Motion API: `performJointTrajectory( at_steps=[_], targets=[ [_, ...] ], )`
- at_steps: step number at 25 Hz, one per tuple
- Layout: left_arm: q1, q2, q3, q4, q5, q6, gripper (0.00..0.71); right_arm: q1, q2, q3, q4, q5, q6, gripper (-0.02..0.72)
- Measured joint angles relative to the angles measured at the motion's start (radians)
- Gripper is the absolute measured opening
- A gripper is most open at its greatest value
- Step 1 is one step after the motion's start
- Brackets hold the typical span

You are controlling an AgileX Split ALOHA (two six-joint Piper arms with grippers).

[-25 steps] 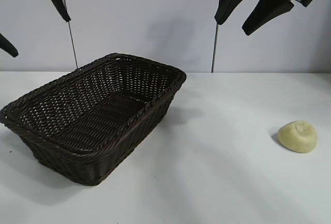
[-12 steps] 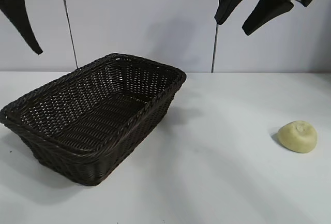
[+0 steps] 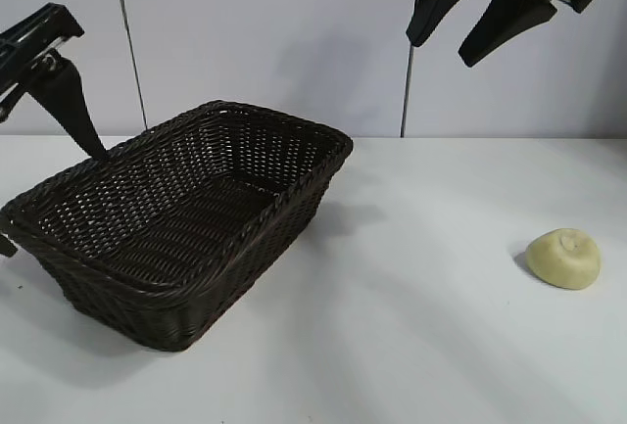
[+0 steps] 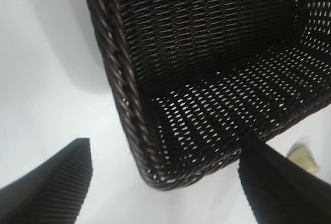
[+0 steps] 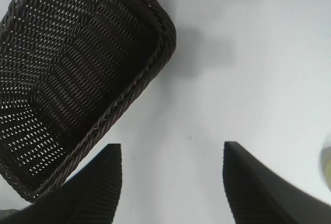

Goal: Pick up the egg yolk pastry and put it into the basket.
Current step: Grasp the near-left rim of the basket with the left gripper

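Centrally left on the white worktop [image 3: 411,346]: basket [image 3: 186,218], large, dark brown wicker, braided rim, standing empty. Near the worktop's right edge, well apart from the basket: egg yolk pastry [image 3: 563,258], pale yellow dome, lying free. Beside the basket's left end: left gripper [image 3: 39,164], jaws apart, holding nothing, one finger [image 3: 69,101] just above the rim. High above the worktop's far right: right gripper [image 3: 470,18], jaws apart, empty, pointing downward.
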Motion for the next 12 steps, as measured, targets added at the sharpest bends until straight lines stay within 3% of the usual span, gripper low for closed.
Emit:
performJointTrajectory(
  at_steps=[12],
  targets=[
    [0.0,0.179,0.0,0.037,-0.143,0.003,0.567,0.0,0.0,0.0,-0.001,0.0,0.0,0.424]
  ],
)
